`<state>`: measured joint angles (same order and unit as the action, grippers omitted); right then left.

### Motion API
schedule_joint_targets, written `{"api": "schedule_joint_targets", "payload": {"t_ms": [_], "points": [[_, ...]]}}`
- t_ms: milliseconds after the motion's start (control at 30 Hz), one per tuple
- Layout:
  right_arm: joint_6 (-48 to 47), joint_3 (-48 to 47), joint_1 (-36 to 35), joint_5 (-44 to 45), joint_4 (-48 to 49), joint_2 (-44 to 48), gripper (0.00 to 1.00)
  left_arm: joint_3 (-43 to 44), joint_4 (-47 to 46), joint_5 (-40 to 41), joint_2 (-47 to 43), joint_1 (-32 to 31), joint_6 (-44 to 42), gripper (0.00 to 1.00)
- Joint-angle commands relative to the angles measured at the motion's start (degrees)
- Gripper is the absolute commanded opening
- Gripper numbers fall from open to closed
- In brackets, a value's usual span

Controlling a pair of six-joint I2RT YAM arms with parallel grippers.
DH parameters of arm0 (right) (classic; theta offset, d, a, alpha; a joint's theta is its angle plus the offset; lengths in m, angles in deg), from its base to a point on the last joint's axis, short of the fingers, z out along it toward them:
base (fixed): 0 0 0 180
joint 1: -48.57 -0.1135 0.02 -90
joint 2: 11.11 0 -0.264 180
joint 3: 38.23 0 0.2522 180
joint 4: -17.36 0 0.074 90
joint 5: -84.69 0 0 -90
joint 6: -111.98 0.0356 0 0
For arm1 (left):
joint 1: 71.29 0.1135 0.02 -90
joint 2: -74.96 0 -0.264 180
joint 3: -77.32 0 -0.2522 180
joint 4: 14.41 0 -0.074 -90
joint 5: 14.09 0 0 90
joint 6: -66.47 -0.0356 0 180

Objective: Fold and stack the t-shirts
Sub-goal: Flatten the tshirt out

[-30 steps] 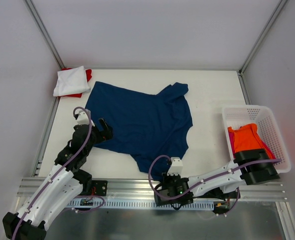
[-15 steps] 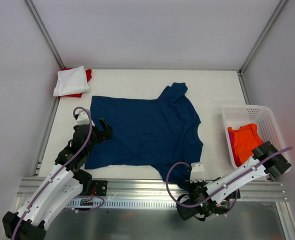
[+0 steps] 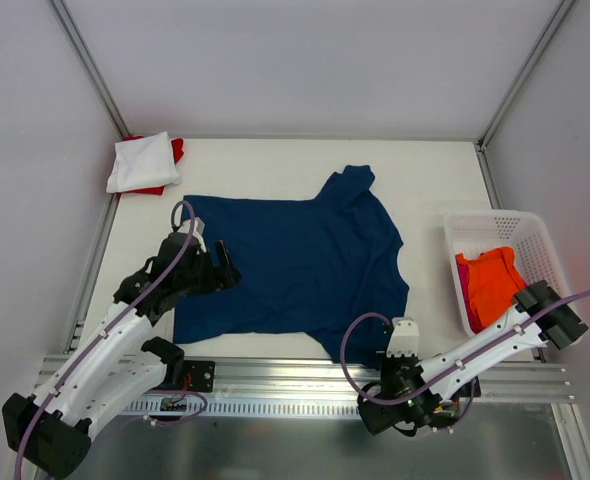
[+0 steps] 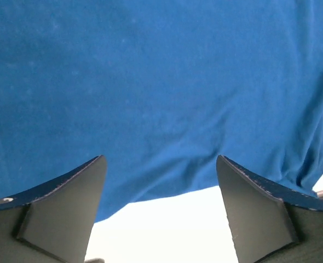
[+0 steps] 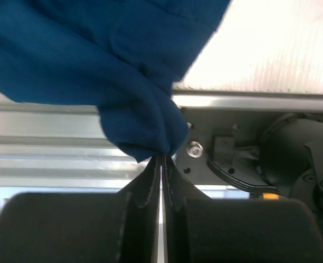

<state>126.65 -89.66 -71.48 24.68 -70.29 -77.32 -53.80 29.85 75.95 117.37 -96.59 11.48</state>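
A navy blue t-shirt (image 3: 295, 260) lies spread on the white table, collar toward the right. My left gripper (image 3: 219, 270) hovers over its left side, open, with only the shirt's edge (image 4: 150, 109) and bare table between its fingers (image 4: 68, 197). My right gripper (image 5: 161, 158) is shut on a bunched sleeve of the navy shirt (image 5: 145, 126), held out past the table's near edge above the metal rail. In the top view the right fingers are hidden under the wrist. A folded white t-shirt (image 3: 140, 162) rests on a red one (image 3: 176, 150) at the back left.
A white lattice basket (image 3: 535, 240) stands at the right edge, holding an orange t-shirt (image 3: 490, 280) and a magenta one (image 3: 464, 305). The aluminium rail (image 3: 275, 372) and the arm mounts run along the near edge. Metal frame posts rise at the back corners.
My right gripper dragged the shirt's sleeve right and off the near edge, flattening the shirt. My left gripper moved right over the shirt's left side and its jaws narrowed slightly.
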Motion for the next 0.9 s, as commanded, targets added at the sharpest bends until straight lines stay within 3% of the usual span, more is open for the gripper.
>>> {"api": "schedule_joint_targets", "payload": {"t_ms": [0,33,67,100,300,600,767,867], "points": [[-0.2,-3.4,1.6,5.9,-9.1,0.8,0.00,7.2,14.1,0.4,0.9,-0.9,-2.1,0.82],[-0.7,-3.5,2.0,6.6,-9.2,0.9,0.00,9.3,16.3,3.2,0.7,-1.0,-2.7,0.84],[-1.0,-3.8,2.8,8.0,-9.1,1.0,0.00,10.0,18.4,5.4,-0.3,-1.2,-1.7,0.97],[-1.5,-3.9,3.2,8.6,-9.1,1.4,0.00,10.4,19.8,4.1,-0.7,-1.1,-2.0,0.99],[-12.6,-4.5,10.2,14.9,-3.2,4.5,0.00,15.2,28.2,5.0,3.0,-1.2,0.7,0.99],[-38.8,0.0,21.9,18.1,11.7,12.8,0.00,5.9,38.3,2.3,5.5,-2.1,11.2,0.99],[-54.3,4.2,31.5,13.4,24.4,16.6,0.00,7.6,39.8,4.6,15.8,-6.6,16.3,0.99],[-62.6,6.1,36.6,9.7,31.1,17.4,0.00,9.4,40.8,6.7,22.2,-14.4,23.7,0.99]]}}
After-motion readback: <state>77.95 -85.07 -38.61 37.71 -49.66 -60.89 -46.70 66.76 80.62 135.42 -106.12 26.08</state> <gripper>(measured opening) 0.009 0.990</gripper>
